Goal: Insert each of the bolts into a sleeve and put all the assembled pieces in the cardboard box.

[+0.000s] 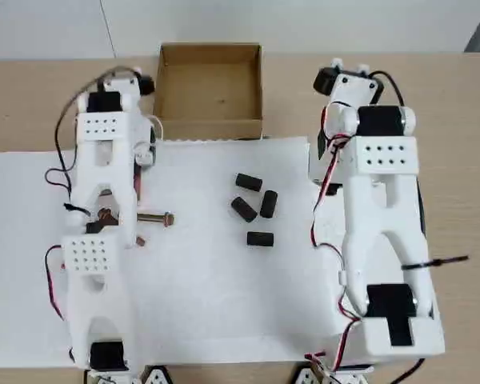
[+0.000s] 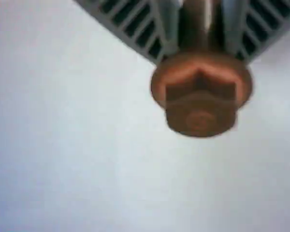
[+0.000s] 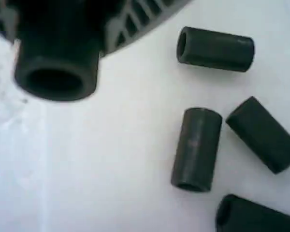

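1. Left gripper [image 2: 199, 34]: jaws clamped on a bolt [image 2: 201, 96]. The shank is pinched between the ribbed fingers [image 2: 130, 24], and the hex flange head sticks out toward the wrist camera. The white sheet [image 2: 63, 145] is underneath.
2. Right gripper [image 3: 58, 29]: jaws clamped on a black sleeve [image 3: 55, 67], open bore facing the wrist camera.
3. Four loose sleeves [image 1: 243, 209] lie on their sides mid-sheet, bunched close together between the two arms. The right wrist view shows them near the held sleeve, with none touching it.
4. Left arm [image 1: 104, 160] hangs over the left part of the sheet. A brass-coloured bolt [image 1: 154, 218] pokes out sideways from under it, head toward the loose sleeves. From above I can't tell whether that is the clamped one. There are more brassy bits under the arm, partly hidden.
5. Right arm [image 1: 380, 200] sits over the sheet's right edge, well apart from the left arm.
6. Cardboard box [image 1: 210, 128]: open top up, at the sheet's far edge, between the far ends of the two arms.
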### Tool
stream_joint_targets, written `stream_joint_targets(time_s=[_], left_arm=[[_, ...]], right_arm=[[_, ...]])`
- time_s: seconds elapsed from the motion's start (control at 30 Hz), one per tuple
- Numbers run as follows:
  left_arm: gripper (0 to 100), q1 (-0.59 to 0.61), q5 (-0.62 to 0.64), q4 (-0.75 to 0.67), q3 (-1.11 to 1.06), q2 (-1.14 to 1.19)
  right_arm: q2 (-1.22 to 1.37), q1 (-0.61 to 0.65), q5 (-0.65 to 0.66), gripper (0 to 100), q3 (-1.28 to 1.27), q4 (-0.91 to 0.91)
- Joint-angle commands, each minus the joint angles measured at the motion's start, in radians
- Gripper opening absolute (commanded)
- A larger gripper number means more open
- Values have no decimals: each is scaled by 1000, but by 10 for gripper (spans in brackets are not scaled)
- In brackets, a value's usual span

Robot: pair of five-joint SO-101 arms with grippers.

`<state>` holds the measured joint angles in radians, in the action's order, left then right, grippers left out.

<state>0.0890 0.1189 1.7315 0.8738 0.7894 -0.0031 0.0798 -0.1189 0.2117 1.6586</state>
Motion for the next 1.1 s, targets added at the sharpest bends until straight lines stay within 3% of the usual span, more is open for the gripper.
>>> stream_joint_targets(time_s=[0.0, 0.4, 0.77, 0.93, 1.07], left_arm=[[6, -43, 0, 21, -31, -187], [5, -150, -2, 21, -315, -666], [5, -195, -6, 18, -736, -1134], [5, -215, -2, -84, -978, -1355], [5, -212, -2, -253, -1219, -1557]], right_arm=[[-111, -7, 5, 4, 43, 5], [-318, -8, 5, 4, 23, 61], [-633, -1, 9, 3, -238, 53], [-808, -1, 11, 3, -416, -8], [-974, 1, 11, 3, -608, -147]])
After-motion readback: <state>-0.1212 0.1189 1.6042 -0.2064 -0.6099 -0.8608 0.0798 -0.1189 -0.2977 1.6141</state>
